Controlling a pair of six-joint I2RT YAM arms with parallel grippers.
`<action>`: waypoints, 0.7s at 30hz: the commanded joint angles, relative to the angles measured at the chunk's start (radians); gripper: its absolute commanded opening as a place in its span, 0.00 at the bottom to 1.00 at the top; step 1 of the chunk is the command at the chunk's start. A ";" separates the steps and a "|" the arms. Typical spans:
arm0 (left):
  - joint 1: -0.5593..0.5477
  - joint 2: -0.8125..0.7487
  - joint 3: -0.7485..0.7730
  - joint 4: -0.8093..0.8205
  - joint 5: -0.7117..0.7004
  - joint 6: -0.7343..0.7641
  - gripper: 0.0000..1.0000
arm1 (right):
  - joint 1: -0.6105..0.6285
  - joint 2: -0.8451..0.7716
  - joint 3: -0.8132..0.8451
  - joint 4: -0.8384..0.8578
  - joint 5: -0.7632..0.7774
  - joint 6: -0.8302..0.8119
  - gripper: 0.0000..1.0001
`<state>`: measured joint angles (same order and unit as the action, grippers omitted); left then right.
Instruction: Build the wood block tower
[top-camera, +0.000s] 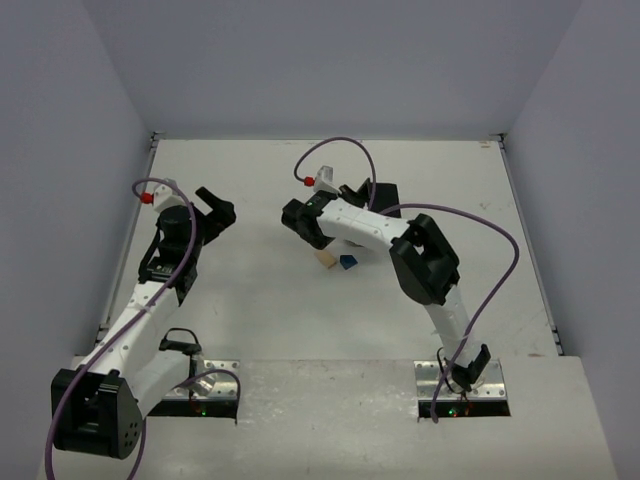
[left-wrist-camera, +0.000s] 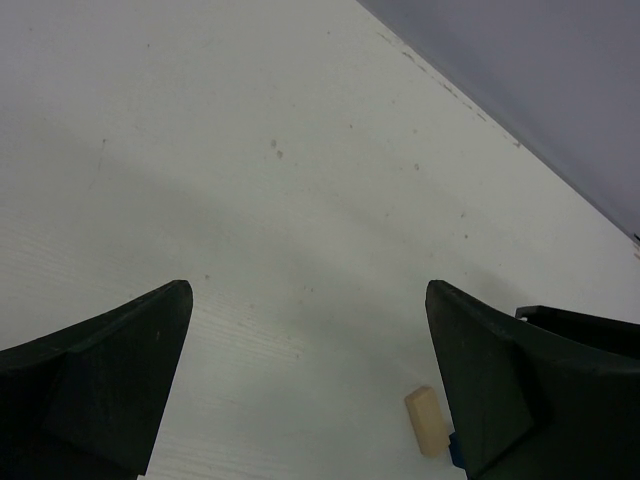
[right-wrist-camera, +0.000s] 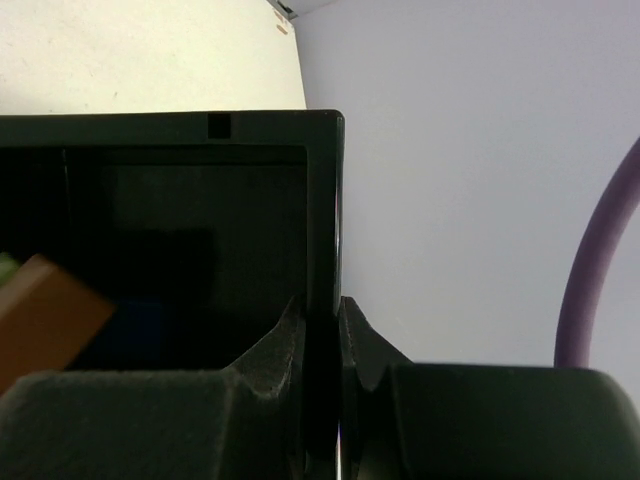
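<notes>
one tan block (left-wrist-camera: 424, 421), long side down

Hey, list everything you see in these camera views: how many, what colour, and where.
tan block: one, pale tan, middle of the table
blue block: one, dark blue, next to the tan block
reddish-brown block: one, inside the bin
green block: one, only a sliver showing, in the bin by the reddish-brown block
black bin: one, black, far centre of the table
table: one, white
cables: two, purple, one on each arm
left gripper: open, over bare table at the left
right gripper: shut on the bin's wall
</notes>
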<state>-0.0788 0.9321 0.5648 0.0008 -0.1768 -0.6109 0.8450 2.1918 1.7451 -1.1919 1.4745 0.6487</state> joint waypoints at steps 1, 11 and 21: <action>0.005 -0.004 0.040 0.024 -0.001 0.000 1.00 | 0.007 -0.017 0.003 -0.320 0.089 0.235 0.00; 0.005 -0.008 0.046 0.013 -0.001 0.003 1.00 | 0.000 -0.019 -0.009 -0.314 0.101 0.183 0.03; 0.005 -0.009 0.052 0.007 -0.001 0.007 1.00 | -0.065 -0.167 -0.084 -0.313 0.096 0.375 0.04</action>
<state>-0.0788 0.9321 0.5696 -0.0047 -0.1768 -0.6106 0.8178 2.1579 1.6874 -1.3377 1.4729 0.8462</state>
